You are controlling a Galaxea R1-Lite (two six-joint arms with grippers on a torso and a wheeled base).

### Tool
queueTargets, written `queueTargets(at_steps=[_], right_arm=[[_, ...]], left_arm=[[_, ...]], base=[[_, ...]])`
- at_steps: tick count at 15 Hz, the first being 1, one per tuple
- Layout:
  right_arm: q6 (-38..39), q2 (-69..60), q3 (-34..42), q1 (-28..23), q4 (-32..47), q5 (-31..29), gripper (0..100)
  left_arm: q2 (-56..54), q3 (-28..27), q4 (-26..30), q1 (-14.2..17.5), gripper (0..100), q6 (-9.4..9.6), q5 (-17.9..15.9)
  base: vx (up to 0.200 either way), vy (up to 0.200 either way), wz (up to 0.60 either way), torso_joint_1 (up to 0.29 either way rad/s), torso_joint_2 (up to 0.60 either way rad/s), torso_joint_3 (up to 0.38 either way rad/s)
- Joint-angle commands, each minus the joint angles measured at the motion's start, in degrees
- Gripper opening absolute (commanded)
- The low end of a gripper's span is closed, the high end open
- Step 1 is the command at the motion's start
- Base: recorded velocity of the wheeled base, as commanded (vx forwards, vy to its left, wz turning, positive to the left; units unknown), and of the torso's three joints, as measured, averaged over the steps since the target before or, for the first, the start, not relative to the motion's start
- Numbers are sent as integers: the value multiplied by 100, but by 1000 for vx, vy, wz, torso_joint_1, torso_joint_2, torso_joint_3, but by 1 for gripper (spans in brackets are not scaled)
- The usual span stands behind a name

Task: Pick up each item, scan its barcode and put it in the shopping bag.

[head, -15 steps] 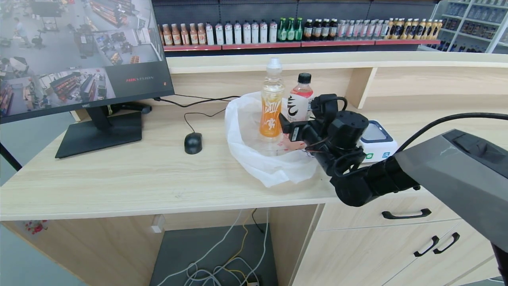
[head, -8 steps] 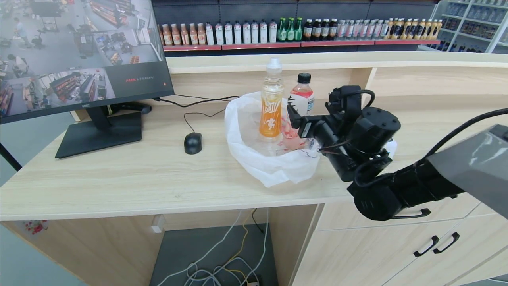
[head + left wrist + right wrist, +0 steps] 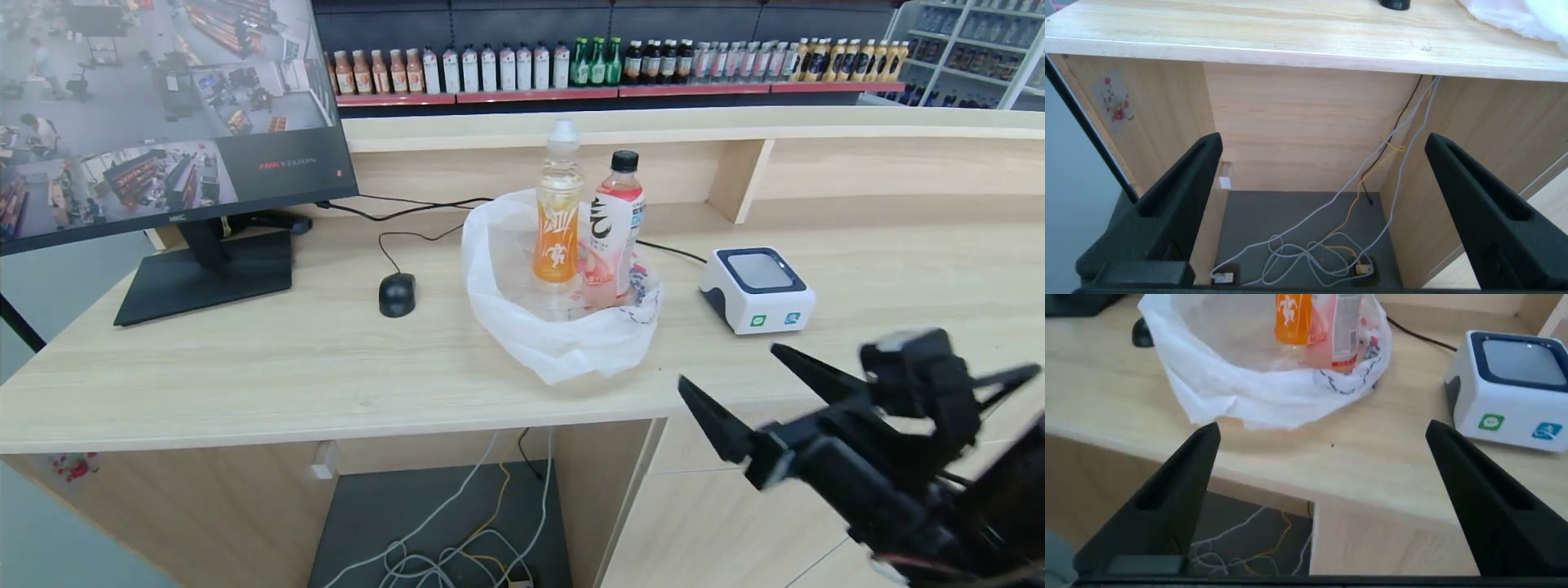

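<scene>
At the middle of the counter (image 3: 245,367), the white shopping bag (image 3: 563,343) is seen with its mouth spread open; two bottles are held upright inside it, touching side by side. The orange bottle (image 3: 558,233), capped in white, is placed at 9 o'clock of the pink-labelled bottle (image 3: 612,237), which is capped in black; both necks are raised clear of the bag's rim. The scanner (image 3: 758,290), a white box with a dark window on top, is set on the counter at 3 o'clock of the bag, near it but apart; a dark cable (image 3: 669,251) is led from it toward the bag's far side. The mouse (image 3: 397,294) is found at 9 o'clock of the bag; the monitor (image 3: 163,106) is stood at 10 o'clock on its black stand. The right tool (image 3: 728,366) is shown at 5 o'clock of the bag, near the counter's front edge and well apart from the bag; its fingers are spread wide and nothing is gripped; from the right wrist, the bag is seen ahead between those fingers, the scanner beyond the right finger's tip. The left tool (image 3: 1323,143) is likewise released, its fingers parted and bare; it is pointed at the recess under the counter, where loose cables (image 3: 1315,253) are seen lying on the dark floor. Shelves of bottles (image 3: 612,61) are ranged behind the counter at 12 o'clock.
</scene>
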Motion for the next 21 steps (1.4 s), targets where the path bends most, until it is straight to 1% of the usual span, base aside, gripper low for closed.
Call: queueTargets(at_steps=[1,3,4,5,6,7,8,9,10,11,12,13,14,15,16,17,18,19,21], right_arm=[[170,-1653,862,401,427,-54,100],[513,-2277,862,436,1315,-54,100],[689,-2910,862,454,2360,-45,100],[821,-3903,862,498,3749,-19,100],[724,-4976,862,603,5059,87,100],[513,-5854,844,717,6166,315,100],[-32,-7621,756,849,8223,720,100],[-94,-8263,493,841,9119,799,100],[-23,-8280,308,805,9444,799,100],[-23,-8289,335,823,9400,834,100],[-32,-8307,343,867,9348,1045,100],[-50,-8386,361,867,9348,1484,100],[-6,-8430,361,832,9348,1625,100],[267,-8421,370,647,9348,1563,100],[654,-8333,370,287,9357,1625,100],[618,-8342,370,278,9357,1625,100],[513,-8412,370,67,9348,1431,100],[363,-8430,370,-443,9339,1177,100],[355,-8298,370,-1972,9330,1168,100]], left_arm=[[0,0,0,-2,100,0,4],[0,0,0,-2,100,35,-4],[0,0,0,-2,100,35,-4],[0,0,0,-2,100,35,-4],[0,0,0,-2,100,26,-4],[0,0,0,6,100,18,4],[0,0,0,6,100,18,-4],[0,0,0,6,100,18,4],[0,0,0,-2,100,18,-4],[0,0,0,6,100,26,4],[0,0,0,-2,100,44,-4],[0,0,0,-2,100,35,-4],[0,0,0,6,100,35,-4],[0,0,0,-2,100,35,-4],[0,0,0,6,100,35,-4],[0,0,0,6,100,35,-4],[0,0,0,6,100,35,4],[0,0,0,6,100,35,4],[0,0,9,-2,100,53,-4]], base=[[0,0,0,0,0,0],[0,0,0,0,0,0],[0,0,0,0,0,0],[0,0,0,0,0,0],[0,0,0,0,0,0],[0,0,0,0,0,0],[0,0,0,0,0,0],[0,0,0,0,0,0],[0,0,0,0,0,0],[0,0,0,0,0,0],[0,0,0,0,0,0],[0,0,0,0,0,0],[0,0,0,0,0,0],[0,0,0,0,0,0],[0,0,0,0,0,0],[0,0,0,0,0,0],[0,0,0,0,0,0],[0,0,0,0,0,0],[0,0,0,0,0,0]])
